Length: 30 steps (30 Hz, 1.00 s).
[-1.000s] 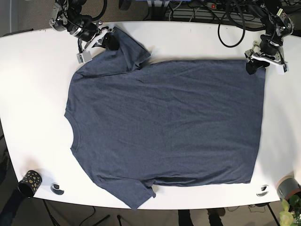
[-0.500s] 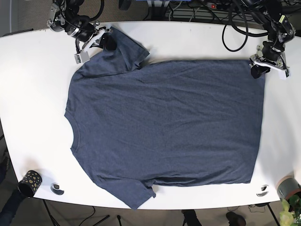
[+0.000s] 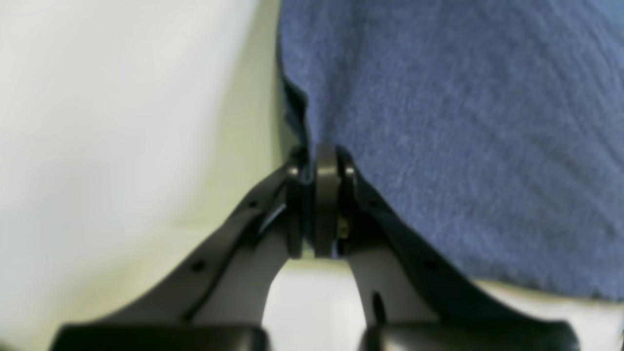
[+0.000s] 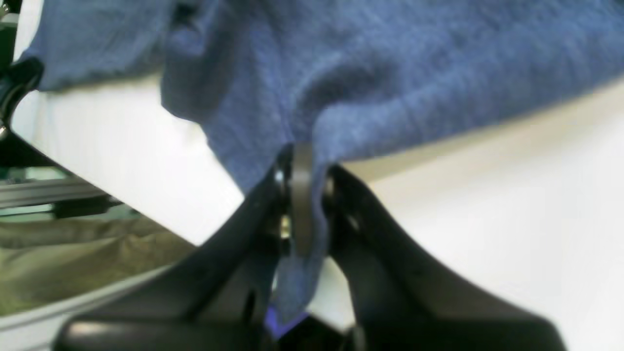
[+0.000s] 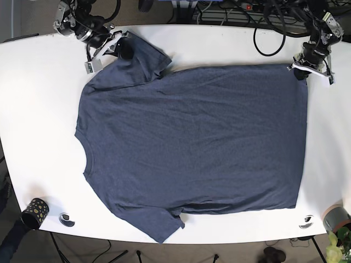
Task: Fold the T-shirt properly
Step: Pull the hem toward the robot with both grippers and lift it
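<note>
White table [image 5: 38,87], cables seemingly behind.

Looks like a robotics lab: white bench [image 5: 230,44] ringed by bundled black cables [image 5: 263,16] at 12 o'clock, a power strip [image 5: 241,5] beside them, tripod legs [image 5: 118,255] below at 6 o'clock, bare floor beyond.

T-shirt [image 5: 192,142]: matt blue knit cloth w/ fine ribbed texture; table [image 5: 38,109]: smooth white, slight sheen.
</note>
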Motion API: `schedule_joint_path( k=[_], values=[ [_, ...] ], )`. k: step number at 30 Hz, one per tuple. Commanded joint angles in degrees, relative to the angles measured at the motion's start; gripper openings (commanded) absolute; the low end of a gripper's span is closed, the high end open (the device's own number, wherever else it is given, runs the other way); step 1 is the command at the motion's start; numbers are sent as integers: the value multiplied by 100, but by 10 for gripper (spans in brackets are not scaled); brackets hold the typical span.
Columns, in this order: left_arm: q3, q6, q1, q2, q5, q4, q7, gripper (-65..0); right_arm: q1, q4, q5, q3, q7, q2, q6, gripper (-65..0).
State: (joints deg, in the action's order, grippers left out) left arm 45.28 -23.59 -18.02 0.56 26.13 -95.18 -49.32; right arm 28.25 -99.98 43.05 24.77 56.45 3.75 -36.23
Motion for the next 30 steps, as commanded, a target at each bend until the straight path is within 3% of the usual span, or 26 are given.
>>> schedule_joint_path(
  k=[1,10,18,23,27,30],
  values=[
    [-22,-10,-84,-43,55,-421,66,-650,160,-450,122,24,-84,34,-65,-650],
    [-260,-54,-989,-113,82,-1432,66,-650,960,-1180,174,32,-119,-1,-65,-650],
    [66,-959,-1851,-254,82,-1687,66,-650,1751,-1478,183,32,-489,-1,-100,-650],
    [400,-1452,-1886,-315,82,-1687,66,-650,1891,-1522,201,235,-489,8,-127,-650],
    [426,-1566,-1569,-306,82,-1687,49,-650,1689,-1514,429,419,-489,25,-135,-650],
    [514,-1557,-1262,-324,90,-1704,-400,-650,1373,-1505,473,428,-471,25,-118,-650]
  ],
)
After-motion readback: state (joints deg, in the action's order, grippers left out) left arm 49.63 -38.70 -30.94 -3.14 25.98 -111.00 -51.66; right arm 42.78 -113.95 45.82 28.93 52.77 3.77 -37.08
